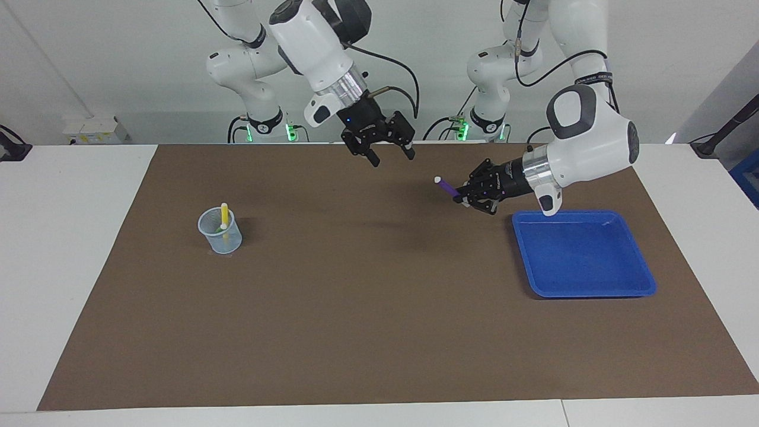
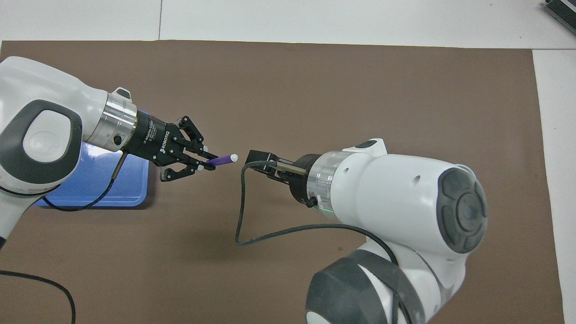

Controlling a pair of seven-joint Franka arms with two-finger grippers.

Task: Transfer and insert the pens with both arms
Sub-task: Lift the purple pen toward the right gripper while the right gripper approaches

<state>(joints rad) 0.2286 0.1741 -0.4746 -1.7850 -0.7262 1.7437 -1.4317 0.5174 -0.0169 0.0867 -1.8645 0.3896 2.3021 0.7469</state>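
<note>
The left gripper [image 2: 204, 159] carries white "ROBOTIQ" lettering on its black body. A blue tray [image 1: 584, 255] lies on the brown mat [image 1: 379, 332] toward the left arm's end of the worktop, and a clear cup [image 1: 220, 231] stands toward the right arm's end with a yellow pen [image 1: 224, 215] upright in it. The purple pen [image 1: 446, 187], slim with a whitish tip, is clamped in the left gripper's jaws over the mat's middle, tip toward the right gripper [image 1: 391, 155], whose jaws stand apart just short of it.
</note>
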